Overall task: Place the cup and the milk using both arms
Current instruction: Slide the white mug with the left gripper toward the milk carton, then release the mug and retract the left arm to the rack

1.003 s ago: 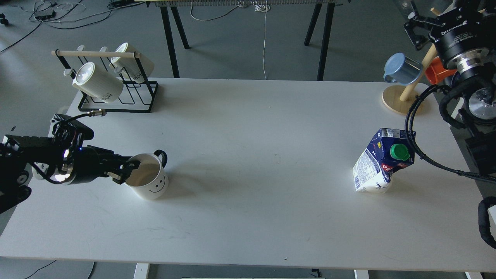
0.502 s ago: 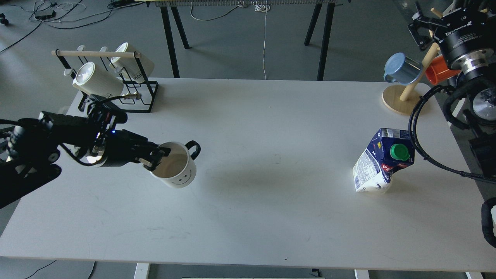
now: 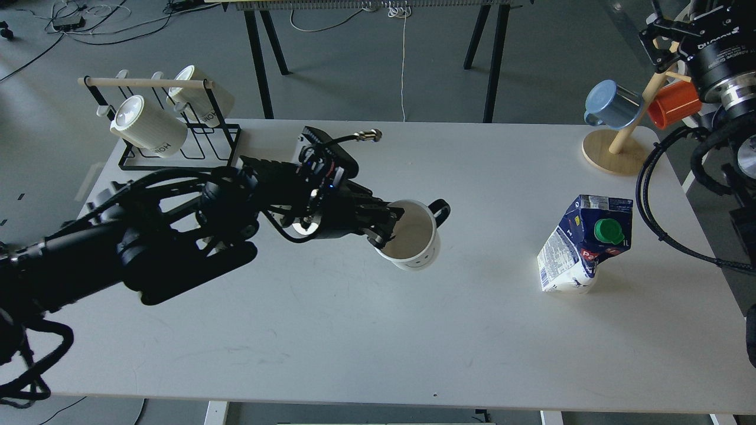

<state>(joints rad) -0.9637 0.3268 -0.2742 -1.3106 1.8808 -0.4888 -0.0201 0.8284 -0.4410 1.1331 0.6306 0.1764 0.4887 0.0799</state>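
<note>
My left gripper [image 3: 385, 231] is shut on the rim of a white smiley-face mug [image 3: 414, 237] with a black handle, holding it tilted above the middle of the white table [image 3: 354, 330]. A dented blue and white milk carton [image 3: 582, 245] with a green cap stands upright on the right side of the table, clear of both arms. My right gripper [image 3: 664, 35] is high at the top right corner, beside the wooden mug tree, well away from the carton. Its fingers are too dark to tell apart.
A black wire rack [image 3: 177, 133] holds two white mugs at the back left. A wooden mug tree [image 3: 617, 147] at the back right carries a blue mug [image 3: 611, 106] and an orange mug [image 3: 673, 103]. Black cables [image 3: 647, 195] hang near the right table edge.
My left arm has carried the smiley mug from the table's left side to the middle, lifting it off the surface. My right gripper has barely moved. The carton has not moved.
</note>
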